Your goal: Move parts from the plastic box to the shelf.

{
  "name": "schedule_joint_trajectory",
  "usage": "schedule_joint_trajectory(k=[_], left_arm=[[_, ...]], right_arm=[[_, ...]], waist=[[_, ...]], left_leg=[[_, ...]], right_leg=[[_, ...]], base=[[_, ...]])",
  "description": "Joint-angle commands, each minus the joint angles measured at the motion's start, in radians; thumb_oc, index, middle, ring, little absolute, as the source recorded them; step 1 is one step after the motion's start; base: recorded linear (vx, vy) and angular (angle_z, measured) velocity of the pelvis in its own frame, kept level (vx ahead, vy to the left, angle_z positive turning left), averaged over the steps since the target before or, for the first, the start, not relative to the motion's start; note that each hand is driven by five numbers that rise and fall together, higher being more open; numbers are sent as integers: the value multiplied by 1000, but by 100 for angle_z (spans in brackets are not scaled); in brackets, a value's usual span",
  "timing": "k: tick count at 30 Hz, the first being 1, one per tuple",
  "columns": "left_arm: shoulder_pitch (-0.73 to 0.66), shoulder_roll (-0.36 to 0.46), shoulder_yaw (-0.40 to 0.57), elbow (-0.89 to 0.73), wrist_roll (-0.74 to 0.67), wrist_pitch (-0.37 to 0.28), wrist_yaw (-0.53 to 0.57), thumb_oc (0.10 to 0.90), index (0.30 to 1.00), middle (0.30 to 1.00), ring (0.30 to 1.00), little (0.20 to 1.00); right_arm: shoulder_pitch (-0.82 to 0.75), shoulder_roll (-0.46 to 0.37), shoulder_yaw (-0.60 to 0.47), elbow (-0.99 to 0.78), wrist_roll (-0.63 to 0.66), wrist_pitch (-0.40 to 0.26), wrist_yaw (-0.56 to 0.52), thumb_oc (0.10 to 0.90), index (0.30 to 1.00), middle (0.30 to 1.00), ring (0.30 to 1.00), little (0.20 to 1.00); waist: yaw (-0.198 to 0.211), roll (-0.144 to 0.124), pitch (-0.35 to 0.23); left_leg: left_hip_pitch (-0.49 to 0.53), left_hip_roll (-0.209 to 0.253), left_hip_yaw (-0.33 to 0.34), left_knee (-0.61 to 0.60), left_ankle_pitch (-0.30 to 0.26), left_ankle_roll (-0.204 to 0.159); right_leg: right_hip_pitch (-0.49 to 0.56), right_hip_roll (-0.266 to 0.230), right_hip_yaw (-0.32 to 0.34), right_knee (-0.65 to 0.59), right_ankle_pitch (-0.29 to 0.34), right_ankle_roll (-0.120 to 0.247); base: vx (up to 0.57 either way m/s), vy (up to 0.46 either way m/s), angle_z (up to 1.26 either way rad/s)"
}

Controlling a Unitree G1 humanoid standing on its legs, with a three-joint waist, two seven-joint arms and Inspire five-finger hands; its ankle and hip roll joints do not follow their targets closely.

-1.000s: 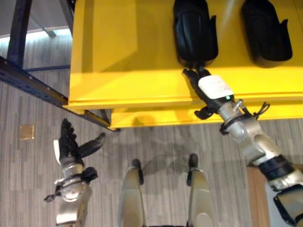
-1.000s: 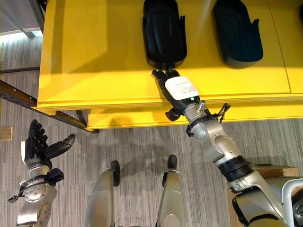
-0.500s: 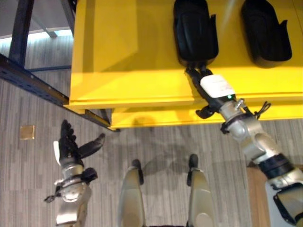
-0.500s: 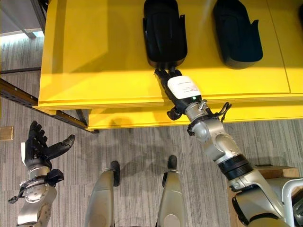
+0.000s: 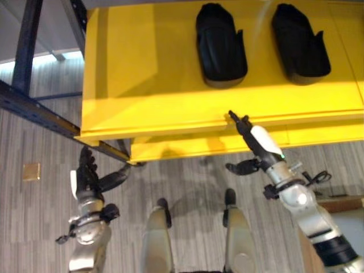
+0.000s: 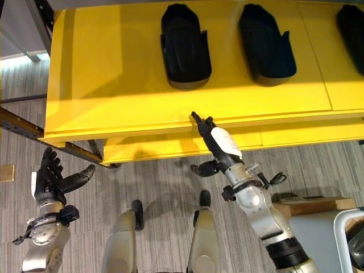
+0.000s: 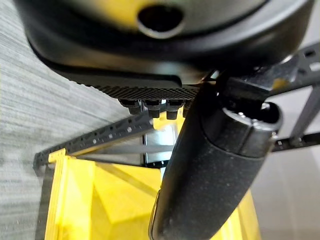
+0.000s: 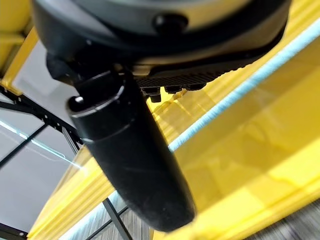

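A: Right hand (image 6: pixel 219 142): fingers straight, thumb out to the side, nothing held. Drawn back off the shelf (image 6: pixel 114 74) since a second ago, fingertips now just at the front lip instead of against the part.

B: And the part itself?

A: Nearest black part (image 6: pixel 185 45), resting flat on the yellow top, well ahead of the fingertips now. Touching them half a second ago; apart now. Second black part (image 6: pixel 265 42) beside it, further toward the right arm's side. Edge of a third (image 6: pixel 352 28) at the far corner of the right eye view.

B: So, released and placed?

A: Looks that way. Judged as one transfer finished and the arm pulling clear. Whole scene also shifted in the frame, so some camera movement mixed in; still, a clear gap between hand and part.

B: Left hand?

A: Left hand (image 5: pixel 91 179), down low over the carpeted floor (image 5: pixel 34 227), near the dark frame rail (image 5: pixel 40 111) under the shelf's corner. Fingers relaxed and spread, thumb out, empty. Same pose as earlier, idle.

B: Plastic box?

A: Cannot say where. Probably next: back to the box for another part.
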Motion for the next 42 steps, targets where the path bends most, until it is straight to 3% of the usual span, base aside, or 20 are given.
schedule_joint_trajectory(k=[1,9,15,19,20,21,22,24,25,28,30,31,33,35,36,37,38,40,42], left_arm=[[29,54,25,-115,-15,-76,-29,900,1000,1000,1000,1000],[36,39,-17,-94,-41,-84,-72,900,1000,1000,1000,1000],[61,6,-42,-83,-66,-87,-107,900,1000,1000,1000,1000],[73,-9,-48,-77,-71,-88,-117,900,1000,1000,1000,1000],[81,-23,-56,-73,-69,-88,-124,900,1000,1000,1000,1000],[94,-39,-57,-63,-57,-85,-126,900,1000,1000,1000,1000],[94,-39,-59,-64,-57,-85,-126,900,1000,1000,1000,1000],[98,-48,-65,-53,-59,-85,-129,900,1000,1000,1000,1000],[98,-52,-75,-46,-59,-82,-131,900,1000,1000,1000,1000],[102,-53,-78,-41,-55,-81,-135,900,1000,1000,1000,1000],[101,-62,-84,-30,-56,-79,-127,900,1000,1000,1000,1000],[100,-62,-84,-30,-56,-79,-126,900,1000,1000,1000,1000],[105,-80,-86,-35,-45,-77,-132,900,1000,1000,1000,1000],[118,-95,-88,-41,-39,-81,-137,900,1000,1000,1000,1000],[126,-105,-80,-47,-33,-87,-138,900,1000,1000,1000,1000],[129,-111,-76,-50,-33,-90,-141,900,1000,1000,1000,1000],[130,-111,-75,-51,-33,-90,-141,900,1000,1000,1000,1000],[159,-116,-58,-72,-41,-100,-155,900,1000,1000,1000,1000],[168,-121,-61,-71,-46,-101,-163,900,1000,1000,1000,1000]], right_arm=[[0,-21,-61,-69,96,-75,-4,900,1000,1000,1000,1000],[67,-24,-94,-96,181,-114,4,900,1000,1000,1000,1000],[96,-42,-112,-112,240,-136,15,900,1000,1000,1000,1000],[110,-58,-128,-120,255,-141,20,900,1000,1000,1000,1000],[120,-65,-136,-129,269,-147,26,900,1000,1000,1000,1000],[148,-74,-162,-138,284,-150,26,900,1000,1000,1000,1000],[151,-74,-163,-140,284,-149,26,900,1000,1000,1000,1000],[172,-69,-183,-141,308,-154,19,900,1000,1000,1000,1000],[196,-58,-200,-139,311,-158,6,900,1000,1000,1000,1000],[223,-47,-213,-151,300,-162,-6,900,1000,1000,1000,1000],[261,-19,-223,-152,303,-153,-15,900,1000,1000,1000,1000],[261,-18,-223,-153,303,-153,-15,900,1000,1000,1000,1000],[268,-6,-221,-152,320,-150,-3,900,1000,1000,1000,1000],[271,0,-219,-146,338,-152,7,900,1000,1000,1000,1000],[262,10,-200,-136,354,-152,23,900,1000,1000,1000,1000],[253,12,-193,-131,361,-152,28,900,1000,1000,1000,1000],[253,11,-192,-131,361,-152,28,900,1000,1000,1000,1000],[216,24,-163,-109,395,-150,42,900,1000,1000,1000,1000],[211,26,-159,-102,400,-149,45,900,1000,1000,1000,1000]], waist=[[-10,-16,-98],[-43,7,-148],[-64,28,-227],[-71,36,-259],[-76,40,-275],[-75,49,-295],[-76,50,-295],[-75,52,-304],[-80,49,-307],[-91,42,-311],[-84,42,-317],[-84,42,-319],[-72,29,-322],[-67,27,-330],[-46,24,-333],[-40,24,-339],[-40,24,-339],[-18,19,-344],[-16,19,-349]], left_leg=[[42,14,-94,-152,120,-6],[171,64,-84,-244,149,-21],[281,127,-64,-340,198,-17],[315,152,-55,-366,212,-13],[331,159,-52,-378,229,-10],[320,165,-58,-363,322,-15],[319,166,-61,-366,325,-16],[298,165,-77,-340,421,-25],[269,177,-54,-310,513,-31],[249,198,-3,-295,540,-35],[224,104,-13,-321,479,-22],[221,104,-14,-322,481,-20],[189,-35,-57,-331,382,6],[202,-107,-69,-369,322,26],[224,-223,-138,-391,259,54],[225,-265,-172,-403,250,64],[227,-266,-172,-403,248,65],[242,-339,-254,-402,216,96],[266,-332,-247,-427,209,111]], right_leg=[[-4,23,-5,48,31,-31],[75,74,-19,64,-35,-58],[111,149,-20,106,-118,-100],[112,173,-20,141,-154,-113],[117,184,-20,153,-170,-124],[147,199,-30,136,-186,-150],[148,200,-33,133,-184,-151],[179,212,-49,93,-187,-172],[217,217,-73,53,-187,-192],[253,226,-98,4,-177,-209],[299,228,-111,-78,-157,-204],[298,228,-112,-83,-152,-203],[336,231,-108,-156,-123,-191],[339,243,-102,-193,-92,-182],[349,258,-71,-224,-76,-175],[345,270,-55,-239,-58,-171],[348,270,-54,-241,-58,-171],[343,302,17,-279,-18,-163],[344,311,38,-294,-8,-160]], base=[[40,-64,-10],[21,-90,-13],[23,-158,-8],[12,-145,-14],[-1,-247,-10],[-4,-247,-4],[-8,-185,-1],[1,-150,-1],[-1,-230,13],[6,-170,56],[37,-64,43],[38,-20,27],[67,-24,29],[67,6,17],[59,11,-11],[56,13,-54],[17,-4,-120],[29,43,-150],[36,90,-88]])
